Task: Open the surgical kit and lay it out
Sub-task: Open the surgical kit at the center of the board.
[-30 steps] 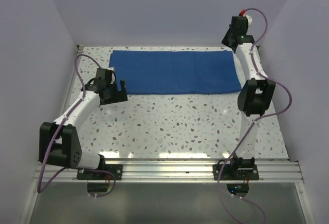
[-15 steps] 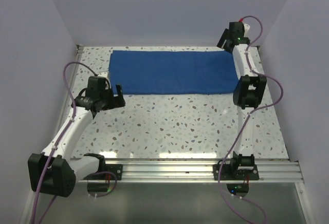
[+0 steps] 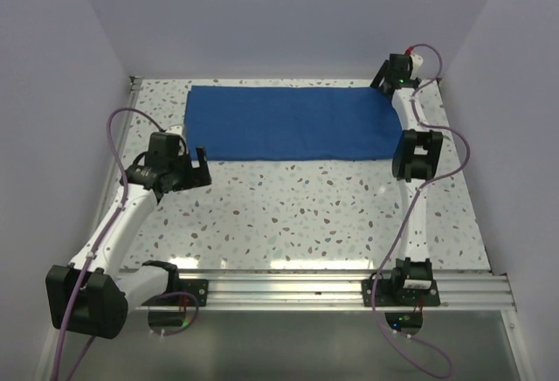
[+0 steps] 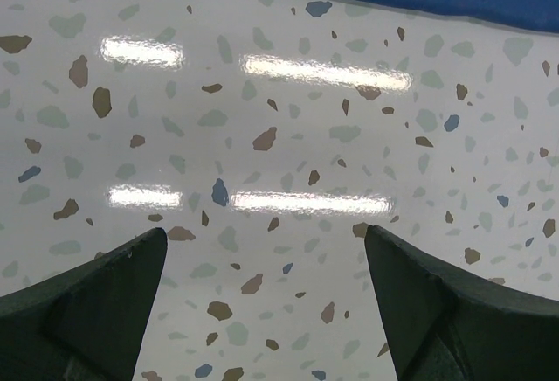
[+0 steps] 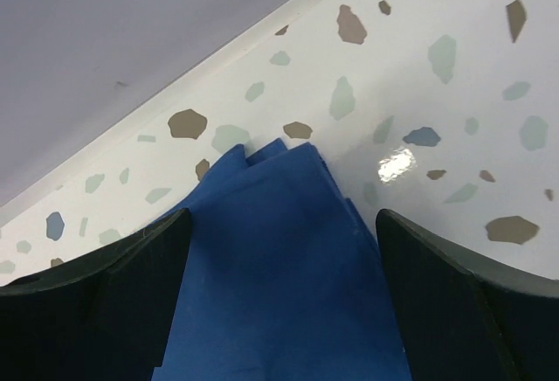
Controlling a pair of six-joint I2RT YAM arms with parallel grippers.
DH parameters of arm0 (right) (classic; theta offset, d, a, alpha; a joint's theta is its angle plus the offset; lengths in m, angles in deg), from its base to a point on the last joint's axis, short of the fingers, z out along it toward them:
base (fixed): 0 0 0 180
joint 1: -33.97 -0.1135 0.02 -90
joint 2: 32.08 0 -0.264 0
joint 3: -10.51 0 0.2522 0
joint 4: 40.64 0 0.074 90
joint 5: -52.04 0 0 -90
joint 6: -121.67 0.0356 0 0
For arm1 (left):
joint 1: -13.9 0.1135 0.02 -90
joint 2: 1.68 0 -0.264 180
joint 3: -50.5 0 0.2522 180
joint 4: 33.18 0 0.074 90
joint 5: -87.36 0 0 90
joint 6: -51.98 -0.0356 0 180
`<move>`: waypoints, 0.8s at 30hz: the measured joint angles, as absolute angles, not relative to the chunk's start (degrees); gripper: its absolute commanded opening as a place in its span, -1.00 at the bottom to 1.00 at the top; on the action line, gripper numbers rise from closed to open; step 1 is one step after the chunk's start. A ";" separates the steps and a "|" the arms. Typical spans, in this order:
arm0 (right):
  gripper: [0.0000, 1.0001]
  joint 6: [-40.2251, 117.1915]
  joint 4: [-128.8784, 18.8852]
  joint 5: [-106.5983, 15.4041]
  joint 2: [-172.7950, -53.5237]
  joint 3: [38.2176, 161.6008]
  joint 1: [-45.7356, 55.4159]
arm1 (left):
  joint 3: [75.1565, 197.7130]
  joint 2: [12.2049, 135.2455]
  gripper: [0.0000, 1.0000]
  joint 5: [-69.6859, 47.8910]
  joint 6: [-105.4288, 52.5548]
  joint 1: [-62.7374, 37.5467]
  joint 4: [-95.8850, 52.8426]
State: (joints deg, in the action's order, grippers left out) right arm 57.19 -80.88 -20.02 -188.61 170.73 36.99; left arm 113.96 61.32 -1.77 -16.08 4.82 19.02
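Speckled terrazzo tabletop (image 3: 306, 215) is stretching out between pale lilac walls (image 3: 262, 14). The surgical kit (image 3: 297, 123) is lying across its 12 o'clock half as a flat royal-blue bundle, with its long side running from 9 to 3 o'clock.

Over the last second the right arm has been reaching out toward 1 o'clock. The right gripper (image 5: 279, 224) is now hanging low over the far right corner of the wrap (image 5: 279, 149), fingers spread wide to either side of it and closing on it. The left arm has been drawing back slightly toward 6 o'clock. The left gripper (image 4: 262, 250) is hovering over bare table just beside the bundle's near left corner, its fingers also apart.

To my eye this is setting up the first unfolding pull, with the right side leading and nothing yet opened.

The cloth is looking smooth and tidy. At the corner under the right wrist, several stacked edges are showing slightly staggered, so picking a single layer may be fiddly. No tray or instruments are showing anywhere.
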 measured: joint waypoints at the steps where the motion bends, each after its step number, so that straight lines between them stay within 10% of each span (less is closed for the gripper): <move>1: 0.76 57.45 -80.20 -20.15 -189.11 170.77 36.86 | 113.96 61.47 1.00 -1.77 -16.08 4.82 19.00; 9: -0.73 57.97 -78.45 -19.59 -190.40 170.84 36.43 | 113.96 63.94 1.00 -1.84 -16.11 4.58 18.97; 24: -1.00 54.54 -77.67 -17.55 -186.33 167.27 35.62 | 113.85 65.15 0.99 -1.99 -16.11 2.51 18.91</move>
